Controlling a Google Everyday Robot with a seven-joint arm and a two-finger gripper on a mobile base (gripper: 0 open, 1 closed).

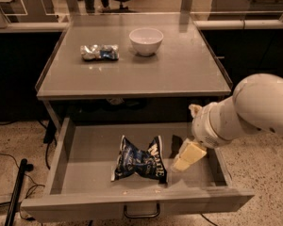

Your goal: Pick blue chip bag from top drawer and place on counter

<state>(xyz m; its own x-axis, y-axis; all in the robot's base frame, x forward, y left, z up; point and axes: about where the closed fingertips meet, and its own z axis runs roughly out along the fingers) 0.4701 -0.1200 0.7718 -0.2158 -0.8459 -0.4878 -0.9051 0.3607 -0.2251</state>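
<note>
The blue chip bag [140, 160], dark navy crinkled foil with white lettering, lies flat in the middle of the open top drawer [80, 157]. My gripper [187, 156], with cream-coloured fingers, hangs inside the drawer just to the right of the bag, a short gap from its right edge. The white arm comes in from the right. The grey counter [179, 74] lies above the drawer.
A white bowl [146, 41] and a small silver-and-blue packet [99, 52] sit at the back of the counter. The drawer's front panel carries a dark pull handle [141, 213]. A dark pole [16, 192] stands on the floor at left. Office chairs are behind.
</note>
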